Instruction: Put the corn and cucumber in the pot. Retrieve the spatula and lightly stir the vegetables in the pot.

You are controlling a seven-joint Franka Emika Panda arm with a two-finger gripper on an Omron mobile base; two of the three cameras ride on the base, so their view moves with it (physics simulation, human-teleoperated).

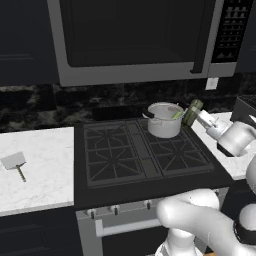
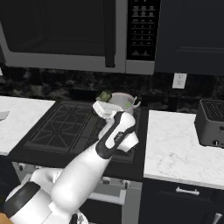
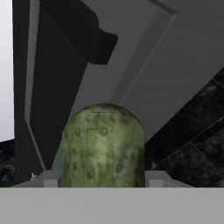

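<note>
My gripper (image 1: 195,117) is shut on the cucumber (image 1: 192,108), a dark olive-green cylinder held in the air just right of the pot's rim. The silvery pot (image 1: 163,124) stands on the stove's back right burner, and a yellow-green bit of the corn (image 1: 177,115) shows inside it. In the hand view the cucumber (image 3: 103,146) sticks up between the fingers (image 3: 49,179). From the right base view the cucumber (image 2: 104,96) hangs at the left edge of the pot (image 2: 124,100). The spatula (image 1: 15,162), grey blade and thin handle, lies on the left counter.
The black stove (image 1: 135,155) sits between two white counters. A microwave (image 1: 135,37) hangs low over the burners. A dark toaster (image 2: 212,122) stands on the right counter (image 2: 175,148), with a wall outlet (image 2: 179,80) behind.
</note>
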